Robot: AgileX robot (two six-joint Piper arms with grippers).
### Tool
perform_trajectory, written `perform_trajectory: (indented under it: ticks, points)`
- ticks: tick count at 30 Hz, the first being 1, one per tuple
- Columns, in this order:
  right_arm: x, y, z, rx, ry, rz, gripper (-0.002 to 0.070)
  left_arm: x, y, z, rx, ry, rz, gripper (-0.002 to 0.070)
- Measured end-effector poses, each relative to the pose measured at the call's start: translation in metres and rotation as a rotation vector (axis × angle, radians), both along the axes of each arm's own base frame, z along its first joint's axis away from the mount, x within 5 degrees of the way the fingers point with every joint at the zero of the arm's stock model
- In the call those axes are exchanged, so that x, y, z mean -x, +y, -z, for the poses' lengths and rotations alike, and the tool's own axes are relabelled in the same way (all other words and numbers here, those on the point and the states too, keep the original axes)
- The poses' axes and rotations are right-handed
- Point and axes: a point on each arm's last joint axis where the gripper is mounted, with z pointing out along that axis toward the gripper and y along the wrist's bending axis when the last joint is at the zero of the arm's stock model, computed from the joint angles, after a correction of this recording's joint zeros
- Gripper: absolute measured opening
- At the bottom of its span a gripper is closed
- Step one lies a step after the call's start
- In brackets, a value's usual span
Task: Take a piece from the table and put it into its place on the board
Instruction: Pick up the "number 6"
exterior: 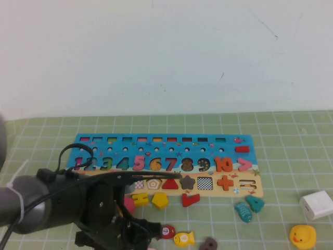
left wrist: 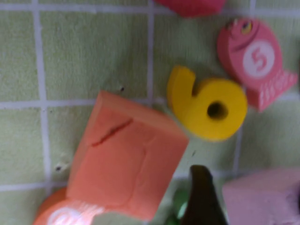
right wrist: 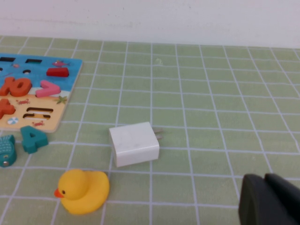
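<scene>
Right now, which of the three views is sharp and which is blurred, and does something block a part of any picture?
High view: soft overall; the left arm fills the near-left corner, hiding the left gripper, while the board stays readable. Left wrist view: very close and blurred, the yellow 6 has smeared edges. Right wrist view: sharpest, the charger and duck are crisp; only the right gripper is a dark blur.
</scene>
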Motion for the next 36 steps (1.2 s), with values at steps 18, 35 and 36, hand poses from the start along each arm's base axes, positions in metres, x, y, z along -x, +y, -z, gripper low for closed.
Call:
perform_trajectory:
  ticks: [18,35,36]
  points:
    - [0.0,0.0,0.0,0.0,0.0,0.0,0.0001,-0.011,0.005,0.004,0.028,-0.038,-0.13,0.0433]
    - [0.0,0.0,0.0,0.0,0.0,0.0,0.0001,-0.021,0.026,0.004,0.01,-0.023,-0.223,0.0433]
    - [0.0,0.0,0.0,0.0,0.0,0.0,0.0001,-0.021,0.026,0.004,0.01,-0.023,-0.223,0.0433]
